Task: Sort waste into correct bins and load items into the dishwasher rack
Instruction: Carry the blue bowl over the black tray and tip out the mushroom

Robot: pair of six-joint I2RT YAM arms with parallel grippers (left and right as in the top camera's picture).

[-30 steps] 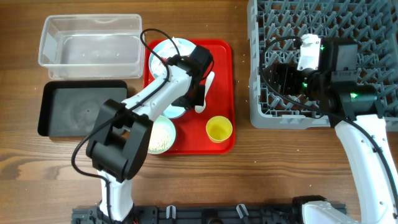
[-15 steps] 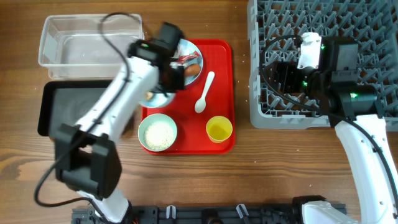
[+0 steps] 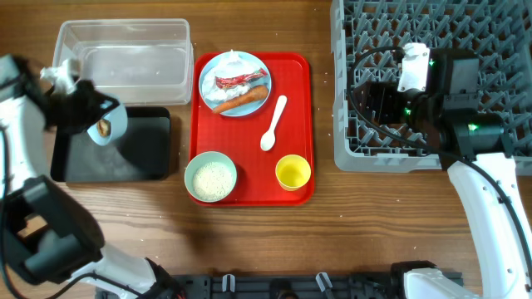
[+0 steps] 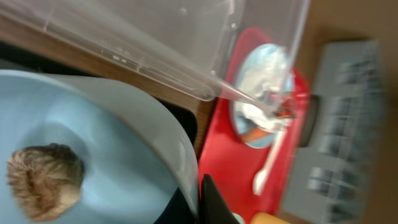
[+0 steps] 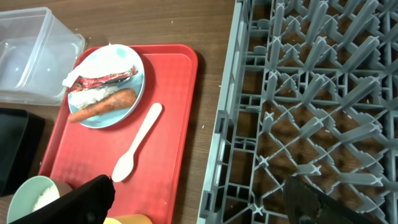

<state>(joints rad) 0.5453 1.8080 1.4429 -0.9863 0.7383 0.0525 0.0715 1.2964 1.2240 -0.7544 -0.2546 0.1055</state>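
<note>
A pale blue bowl (image 3: pixel 108 122) holding a brown lump (image 4: pixel 43 180) hangs, seemingly tilted, over the black tray (image 3: pixel 141 156).

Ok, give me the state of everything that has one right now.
Clear tub: empty.
Black tray: empty.
Held bowl: tilted, brown lump inside.
Rice bowl: upright, holds rice.
Yellow cup: upright, empty.
Plate: carrying waste.
Rack: empty where visible.
Left gripper: shut on held bowl.
Right gripper: open.
</note>
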